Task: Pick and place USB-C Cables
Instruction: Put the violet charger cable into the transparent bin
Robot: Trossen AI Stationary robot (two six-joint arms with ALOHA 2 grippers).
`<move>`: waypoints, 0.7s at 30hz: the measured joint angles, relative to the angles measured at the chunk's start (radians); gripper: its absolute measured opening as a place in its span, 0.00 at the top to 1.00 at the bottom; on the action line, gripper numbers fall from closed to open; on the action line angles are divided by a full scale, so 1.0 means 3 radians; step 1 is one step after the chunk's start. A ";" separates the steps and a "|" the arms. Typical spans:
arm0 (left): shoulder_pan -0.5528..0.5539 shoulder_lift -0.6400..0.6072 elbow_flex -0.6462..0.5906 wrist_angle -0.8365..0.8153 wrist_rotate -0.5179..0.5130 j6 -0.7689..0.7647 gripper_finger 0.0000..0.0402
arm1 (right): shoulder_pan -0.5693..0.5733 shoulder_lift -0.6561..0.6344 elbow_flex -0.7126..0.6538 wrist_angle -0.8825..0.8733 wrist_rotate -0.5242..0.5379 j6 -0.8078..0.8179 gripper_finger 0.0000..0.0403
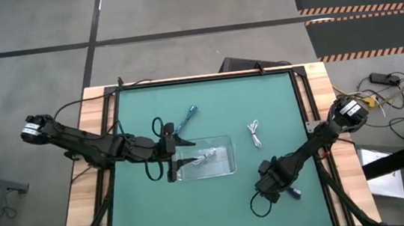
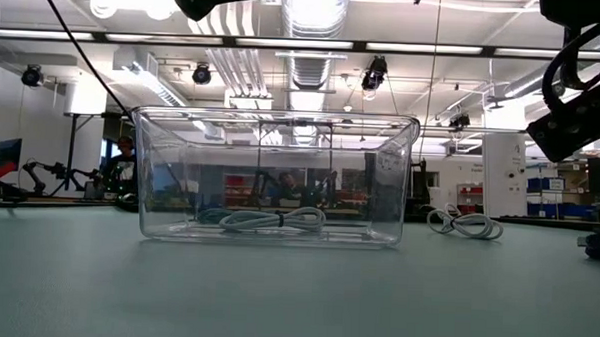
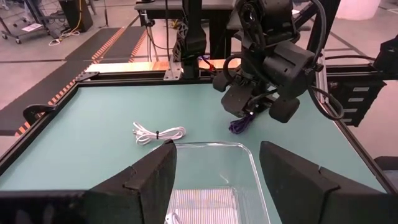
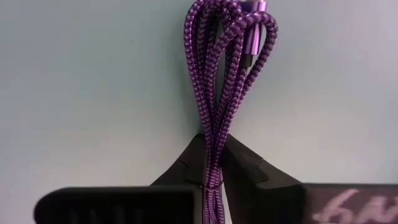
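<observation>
Your right gripper [image 4: 213, 163] has its fingers pinched tight on the purple braided cable [image 4: 224, 74], on the mat well to the right of the clear tray [image 1: 229, 155]. One white cable [image 2: 273, 220] lies inside the tray; another white cable [image 1: 254, 134] sits just right of it, and a teal cable [image 1: 189, 116] just beyond its far side. The left gripper [image 3: 217, 168] hovers spread wide over the tray's left end, holding nothing. The bundle looks light, soft and floppy; grip mid-bundle across all strands so no loop slips free
</observation>
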 joint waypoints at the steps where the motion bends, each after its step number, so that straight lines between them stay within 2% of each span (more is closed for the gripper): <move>1: 0.0000 0.0000 0.0000 0.0000 0.0000 -0.0016 0.47 | 0.0000 0.0000 0.0000 0.0000 0.0000 -0.0003 0.95; 7: 0.0000 0.0000 -0.0008 -0.0004 0.0000 -0.0150 0.47 | 0.0001 -0.0054 -0.0005 0.0036 0.0025 -0.0158 0.94; 14: 0.0000 -0.0001 -0.0008 -0.0003 0.0000 -0.0144 0.47 | 0.0021 -0.0402 -0.0006 -0.0100 0.0337 -0.0250 0.94; 21: 0.0000 -0.0004 -0.0008 0.0043 0.0000 -0.0144 0.47 | 0.0158 -0.0954 -0.0006 -0.0299 0.0969 -0.0251 0.94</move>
